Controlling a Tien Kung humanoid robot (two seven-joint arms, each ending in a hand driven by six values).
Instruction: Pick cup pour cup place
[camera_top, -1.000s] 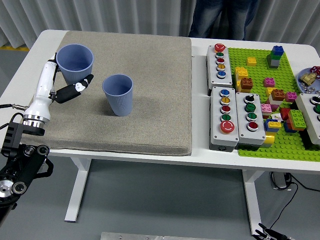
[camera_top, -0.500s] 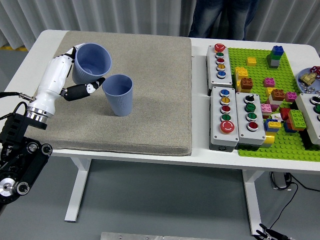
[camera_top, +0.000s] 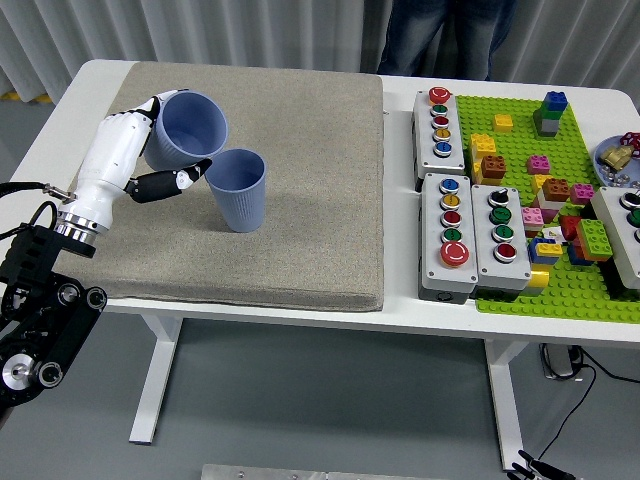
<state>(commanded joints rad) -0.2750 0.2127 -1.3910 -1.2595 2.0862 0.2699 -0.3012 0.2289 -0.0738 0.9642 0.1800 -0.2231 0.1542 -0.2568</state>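
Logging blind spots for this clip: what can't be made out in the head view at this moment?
- Held cup: tilted toward the standing cup, but whether anything pours is not visible.
- Left hand: most fingers are hidden behind the held cup.
- Right hand: all but the fingertips out of frame.
- Person: cut off by the top edge.
- Items in the dish: too small, cropped at the right edge.

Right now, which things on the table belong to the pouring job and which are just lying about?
In the job: the left hand, the tilted cup it holds, the standing cup.
Lying about: button boxes, toy bricks, green baseplate.
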